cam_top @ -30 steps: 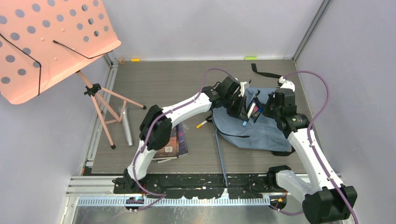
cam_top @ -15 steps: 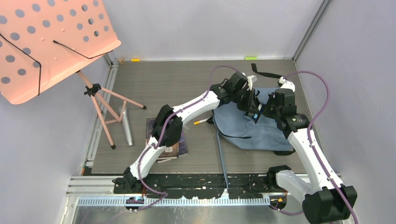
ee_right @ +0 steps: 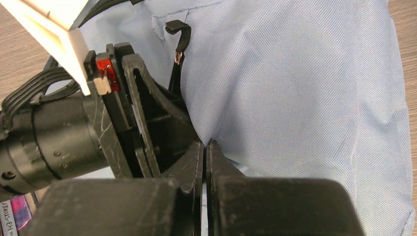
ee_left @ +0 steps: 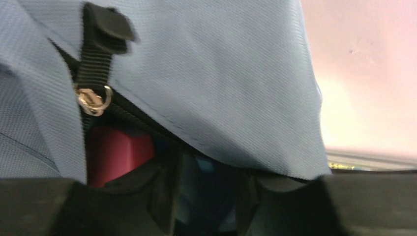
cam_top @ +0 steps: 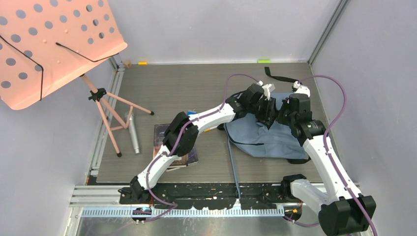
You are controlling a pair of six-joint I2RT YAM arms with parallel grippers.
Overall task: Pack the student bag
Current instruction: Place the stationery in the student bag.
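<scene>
The right gripper (ee_right: 206,146) is closed tight, its tips pinching the blue cloth of the bag (cam_top: 268,140) just below the zipper pull (ee_right: 178,51). The left gripper (ee_left: 204,184) sits in the mouth of the bag with its jaws partly apart; I cannot tell whether anything lies between them. Seen from above, the bag lies at 3 o'clock on the table (cam_top: 187,83), close to the right wall. Open wood runs from 10 to 12 o'clock, and books (cam_top: 189,156) lie at 8.
</scene>
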